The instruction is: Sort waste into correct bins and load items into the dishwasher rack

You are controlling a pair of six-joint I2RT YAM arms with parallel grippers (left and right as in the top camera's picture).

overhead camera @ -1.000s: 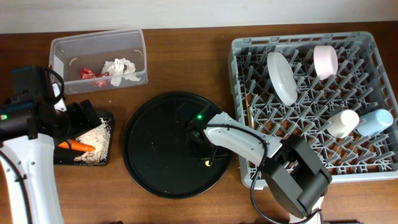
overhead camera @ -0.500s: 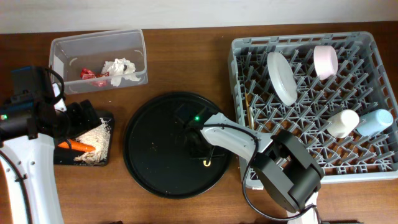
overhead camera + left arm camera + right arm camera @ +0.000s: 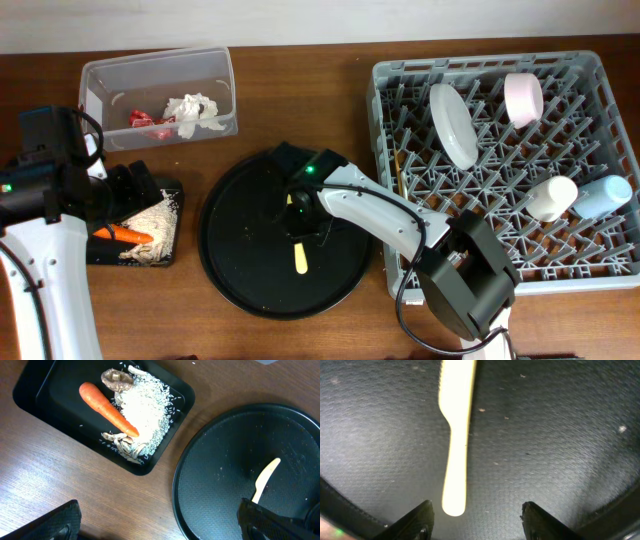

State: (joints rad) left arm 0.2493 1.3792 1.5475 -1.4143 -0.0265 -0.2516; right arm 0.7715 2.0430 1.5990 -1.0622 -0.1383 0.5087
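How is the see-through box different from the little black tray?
The tub is clear; the tray is black. The tub has tall walls; the tray is shallow. The tub holds tissues and a red wrapper; the tray holds a carrot and rice. Both are rectangular and hold waste.

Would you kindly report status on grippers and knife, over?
Left gripper open, near small black tray. Right gripper open over white knife. Knife flat on round tray, nothing blocking.
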